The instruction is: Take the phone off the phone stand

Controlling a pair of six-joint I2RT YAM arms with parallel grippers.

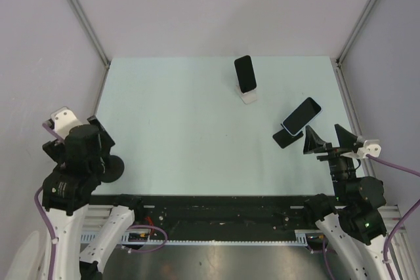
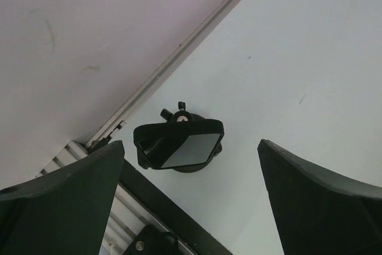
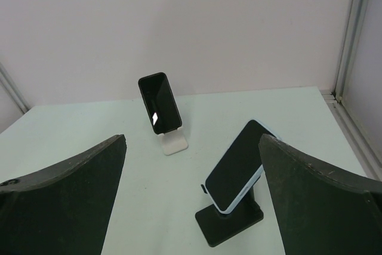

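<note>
A phone with a pale blue edge leans on a black stand at the right of the table. In the right wrist view this phone and its stand sit just ahead, between the fingers. A second, black phone leans on a white stand at the back centre. It also shows in the right wrist view. My right gripper is open and empty, just right of the black stand and apart from it. My left gripper is open and empty at the table's near left edge.
A small black round fixture with a glossy face sits at the near left edge of the table, in front of the left gripper. White walls with metal rails enclose the pale table. A black rail runs along the near edge.
</note>
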